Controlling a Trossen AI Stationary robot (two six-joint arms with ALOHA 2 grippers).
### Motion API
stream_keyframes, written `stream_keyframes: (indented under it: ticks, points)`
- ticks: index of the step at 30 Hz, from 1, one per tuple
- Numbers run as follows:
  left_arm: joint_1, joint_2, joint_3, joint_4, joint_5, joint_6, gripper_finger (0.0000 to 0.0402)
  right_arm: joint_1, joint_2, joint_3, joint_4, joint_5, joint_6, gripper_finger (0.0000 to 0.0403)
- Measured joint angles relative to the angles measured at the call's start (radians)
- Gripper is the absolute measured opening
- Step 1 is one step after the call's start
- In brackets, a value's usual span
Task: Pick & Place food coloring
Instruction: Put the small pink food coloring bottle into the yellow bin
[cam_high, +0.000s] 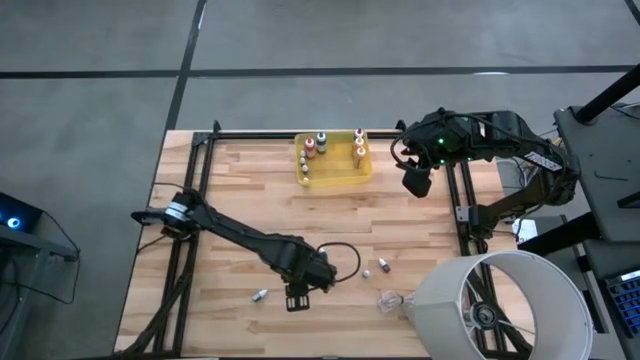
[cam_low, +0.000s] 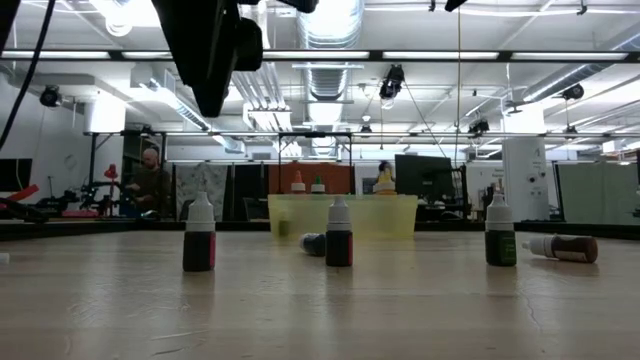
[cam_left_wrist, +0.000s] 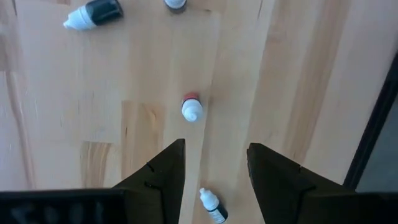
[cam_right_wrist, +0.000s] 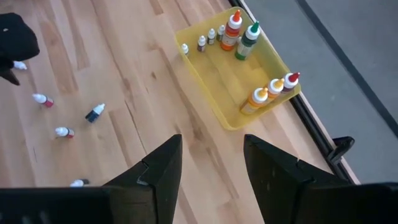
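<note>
wooden slat table (cam_high: 250, 190) on a grey floor; workshop room beyond, with a seated person (cam_low: 150, 180) far back in the low view.

item 1: my left gripper (cam_high: 298, 297), near the table's front edge, above the wood. fingers (cam_left_wrist: 163, 177) stand apart, nothing between them.

item 2: food coloring, loose bottles. 1 upright bottle with a red collar (cam_left_wrist: 191, 108) stands just ahead of my left fingertips, not touching. 1 lies on its side right at the fingertips (cam_left_wrist: 212, 207), partly cut off by the frame. 1 dark-bodied bottle (cam_left_wrist: 93, 12) lies farther off; another is cut by the frame edge. the high view shows 1 lying left of my left gripper (cam_high: 261, 295) and 2 to its right (cam_high: 381, 265).

item 3: yellow tray (cam_high: 345, 178) at the table's far edge, well apart from my left gripper, holding upright bottles in 2 groups (cam_right_wrist: 239, 31) (cam_right_wrist: 273, 87); small white-capped ones stand along one wall.

item 4: my right gripper (cam_high: 416, 182), waiting beside the tray's right end, fingers (cam_right_wrist: 163, 171) apart and empty.

item 5: clear crumpled scrap (cam_high: 388, 300) beside a white lampshade (cam_high: 500, 305).

hard to make out: cap colours of the loose bottles from above; the exact bottle count in the tray.
</note>
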Motion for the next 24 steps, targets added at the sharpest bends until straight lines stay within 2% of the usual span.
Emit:
stream_keyframes:
  ticks: [8,24]
  points:
    - [-0.005,-0.003,-0.112,0.043,-0.009,-0.046,0.0145,0.000,0.000,0.000,0.000,0.000,-0.010,0.0164]
    - [-0.018,-0.021,-0.305,0.255,-0.003,-0.050,0.0145,0.000,0.000,0.000,0.000,0.000,-0.029,0.0164]
